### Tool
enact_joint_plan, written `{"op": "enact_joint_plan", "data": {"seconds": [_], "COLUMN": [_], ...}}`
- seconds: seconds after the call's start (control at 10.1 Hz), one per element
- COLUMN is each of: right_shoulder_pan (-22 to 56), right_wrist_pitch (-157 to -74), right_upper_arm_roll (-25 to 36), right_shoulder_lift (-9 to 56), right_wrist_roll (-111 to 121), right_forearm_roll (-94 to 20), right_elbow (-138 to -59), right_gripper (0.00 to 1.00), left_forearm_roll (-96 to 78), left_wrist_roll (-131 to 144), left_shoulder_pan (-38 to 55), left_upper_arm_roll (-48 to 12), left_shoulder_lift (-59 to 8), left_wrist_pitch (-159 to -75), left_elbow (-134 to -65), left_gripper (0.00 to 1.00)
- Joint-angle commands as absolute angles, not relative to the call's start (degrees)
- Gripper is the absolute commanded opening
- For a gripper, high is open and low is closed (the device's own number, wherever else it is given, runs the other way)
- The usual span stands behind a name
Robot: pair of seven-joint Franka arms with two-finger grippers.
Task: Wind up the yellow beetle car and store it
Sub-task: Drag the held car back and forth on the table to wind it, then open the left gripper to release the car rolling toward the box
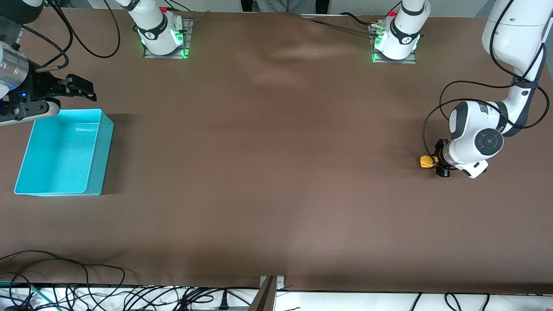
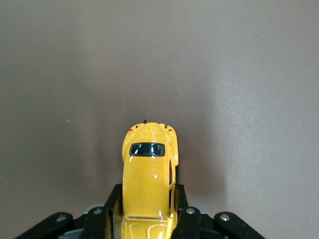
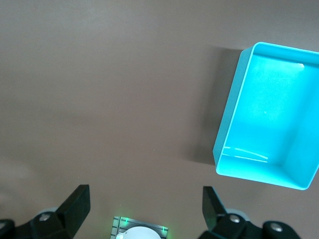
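Front view: right gripper (image 1: 80,86) spread wide, waiting over the table beside the turquoise bin (image 1: 26,160), which is empty. Left gripper (image 1: 437,161) pinches the yellow beetle car (image 1: 427,162) low at its own end. Advice: keep wheels pressed down, drag backward straight.

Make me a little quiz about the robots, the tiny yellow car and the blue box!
1. True or false: the car is already in the bin.
2. Which gripper holds the car?
A. left gripper
B. right gripper
C. neither
3. Fill in: the right gripper's jaws are ____.

Key:
1. False. The car is at the left arm's end of the table; the bin, with nothing in it, sits at the right arm's end.
2. A. Its jaws are shut on the car's sides.
3. Open. It waits in the air beside the bin.
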State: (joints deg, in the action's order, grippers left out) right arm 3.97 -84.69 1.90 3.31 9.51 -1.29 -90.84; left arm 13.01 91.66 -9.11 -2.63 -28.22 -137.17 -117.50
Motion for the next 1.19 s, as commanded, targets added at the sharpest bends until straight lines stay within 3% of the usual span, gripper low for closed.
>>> {"op": "enact_joint_plan", "data": {"seconds": [0.0,0.1,0.4,0.89,1.09], "right_shoulder_pan": [4.0,4.1,3.8,5.7,6.8], "right_wrist_pitch": [-84.8,-84.8,-84.5,-84.4,-84.1], "right_upper_arm_roll": [2.1,2.1,2.5,1.6,1.2], "right_shoulder_lift": [3.3,3.3,3.3,3.5,3.5], "right_wrist_roll": [9.0,9.0,9.5,9.6,10.7], "right_forearm_roll": [-1.2,-1.2,-1.3,-1.6,-0.5], "right_elbow": [-90.3,-90.1,-90.2,-90.1,-88.5], "right_gripper": [1.00,1.00,1.00,1.00,1.00], "left_forearm_roll": [11.7,11.7,11.8,11.9,11.8], "left_wrist_roll": [89.6,89.9,90.1,89.5,88.3], "left_shoulder_pan": [-9.6,-9.6,-9.5,-9.4,-9.5], "left_upper_arm_roll": [-2.4,-2.4,-2.4,-2.5,-2.5], "left_shoulder_lift": [-30.3,-29.6,-28.6,-27.0,-26.4], "left_wrist_pitch": [-139.2,-138.9,-136.4,-133.6,-128.9], "left_elbow": [-114.8,-114.8,-114.8,-114.7,-111.6], "left_gripper": [0.67,0.81,0.92,0.94,0.94]}}
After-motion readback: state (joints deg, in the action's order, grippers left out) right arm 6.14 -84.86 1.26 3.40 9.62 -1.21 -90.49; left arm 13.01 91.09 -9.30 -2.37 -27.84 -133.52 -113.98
